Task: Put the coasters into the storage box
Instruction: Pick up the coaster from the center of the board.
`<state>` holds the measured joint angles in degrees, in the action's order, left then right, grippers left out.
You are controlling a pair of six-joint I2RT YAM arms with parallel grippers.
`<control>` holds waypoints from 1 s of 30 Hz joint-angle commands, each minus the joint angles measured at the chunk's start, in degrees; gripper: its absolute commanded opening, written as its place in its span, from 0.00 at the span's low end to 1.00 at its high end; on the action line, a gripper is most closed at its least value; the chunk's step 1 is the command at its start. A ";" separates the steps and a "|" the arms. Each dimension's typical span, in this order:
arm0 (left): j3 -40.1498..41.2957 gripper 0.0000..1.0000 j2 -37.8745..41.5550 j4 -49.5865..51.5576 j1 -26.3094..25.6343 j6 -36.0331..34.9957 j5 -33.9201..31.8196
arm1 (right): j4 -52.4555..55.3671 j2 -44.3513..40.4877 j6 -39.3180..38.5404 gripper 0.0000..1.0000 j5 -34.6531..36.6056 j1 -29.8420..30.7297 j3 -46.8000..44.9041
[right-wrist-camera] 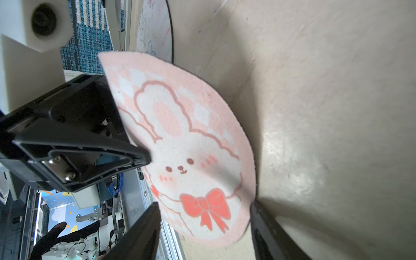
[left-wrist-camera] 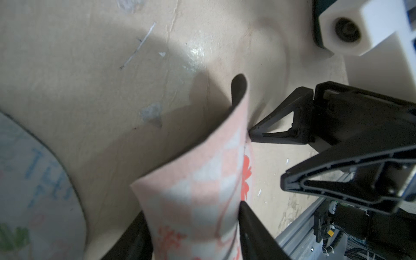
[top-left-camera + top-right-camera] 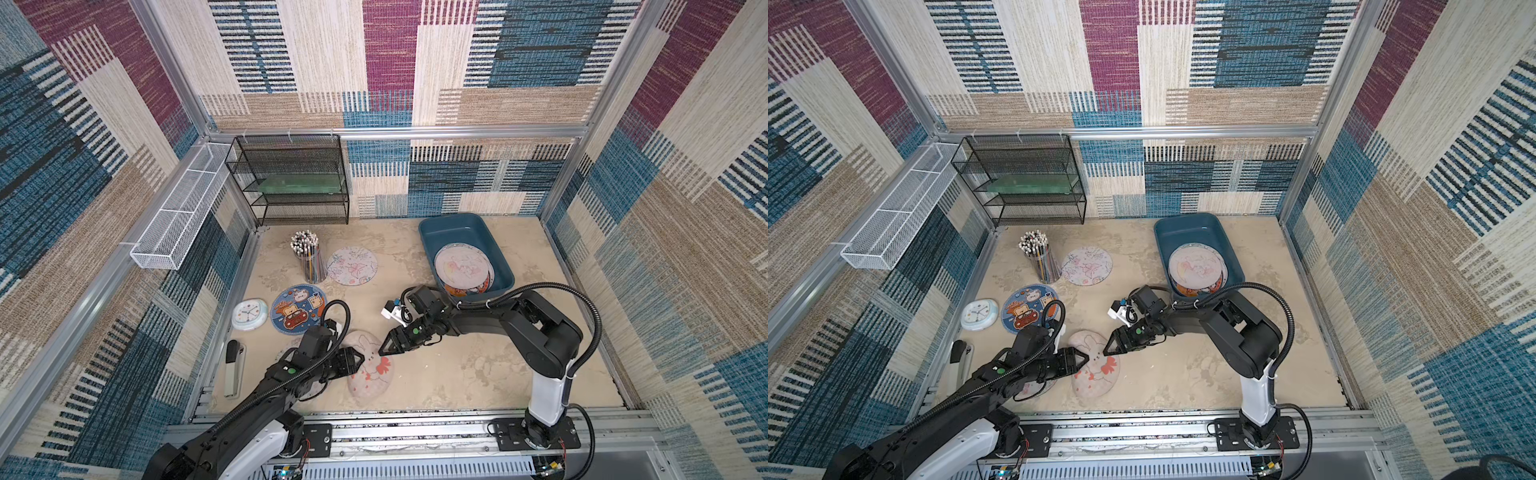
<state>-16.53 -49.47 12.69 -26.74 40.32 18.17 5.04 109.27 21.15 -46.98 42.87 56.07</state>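
Both arms reached in low from the near rail and met over the front-center of the table (image 3: 478, 374). L arm came from the near-left corner, forearm angled up toward center, wrist about level. The left gripper (image 3: 360, 360) had its fingers (image 2: 254, 227) part open, closing around the pink bunny coaster (image 3: 372, 365); in the left wrist view the mat (image 2: 198, 191) ran between them and curled up off the table. The coaster sat front-center, lifted and bowed, not flat.

R arm rose from its base at near-right, elbow bent high, forearm sweeping back leftward and down. The right gripper (image 3: 385, 347) pointed at the coaster's far edge, jaws parted. In the right wrist view the bunny print (image 1: 191, 162) stood between its two fingers (image 1: 144, 229); I couldn't tell if either pad touched it. In the left wrist view one R fingertip (image 2: 254, 132) sat right at the coaster's edge.

The storage box (image 3: 432, 232) was at back-right w/ a stack of coasters (image 3: 461, 266) inside, leaning toward its near end. On the table: a dark blue coaster (image 3: 297, 307) at left, a pale butterfly coaster (image 3: 352, 266) just behind it, beside the pencil cup (image 3: 309, 259). Another pale coaster (image 2: 33, 180) lay under the L arm. A white clock (image 3: 249, 314) lay left of the blue one.
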 commanded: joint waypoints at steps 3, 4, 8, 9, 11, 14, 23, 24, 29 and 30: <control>-2.48 0.46 -3.00 -2.50 -0.15 -0.23 -0.43 | 2.88 0.69 0.60 0.67 6.64 -0.33 -0.52; -2.68 0.44 -3.81 -3.09 -0.15 -0.26 -0.30 | 2.77 0.65 0.65 0.67 6.63 -0.40 -0.54; -4.12 0.33 -6.34 -4.85 -0.23 -0.85 -0.13 | 2.96 -0.66 -0.08 0.67 7.63 -1.18 -0.77; -4.78 0.29 -6.73 -5.03 -0.24 -1.02 -0.39 | 2.80 -1.05 -0.22 0.67 7.78 -1.66 -0.87; -6.34 0.23 -7.65 -5.04 -0.24 -1.39 -0.85 | 2.35 -1.70 -0.23 0.67 7.53 -2.68 -1.06; -8.95 0.17 -9.19 -5.06 -0.24 -2.02 -1.04 | 2.48 -2.68 -0.59 0.68 7.86 -4.12 -1.06; -16.37 0.16 -15.91 -8.64 -0.11 0.74 -3.94 | 1.03 -8.53 -0.47 0.74 4.61 -8.86 -3.17; -17.25 0.16 -16.76 -9.33 -0.15 1.43 -4.23 | 1.07 -9.46 -0.45 0.76 4.62 -8.96 -3.31; -22.34 0.15 -21.44 -13.12 -0.16 4.79 -4.89 | 1.17 -13.13 0.54 0.87 4.13 -8.64 -2.97; -23.21 0.15 -22.17 -13.61 -0.15 5.18 -5.10 | 0.89 -13.63 0.96 0.87 3.92 -8.44 -2.88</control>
<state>-37.67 -70.24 3.81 -27.00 42.41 14.35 7.03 96.90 20.93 -41.85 34.15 52.88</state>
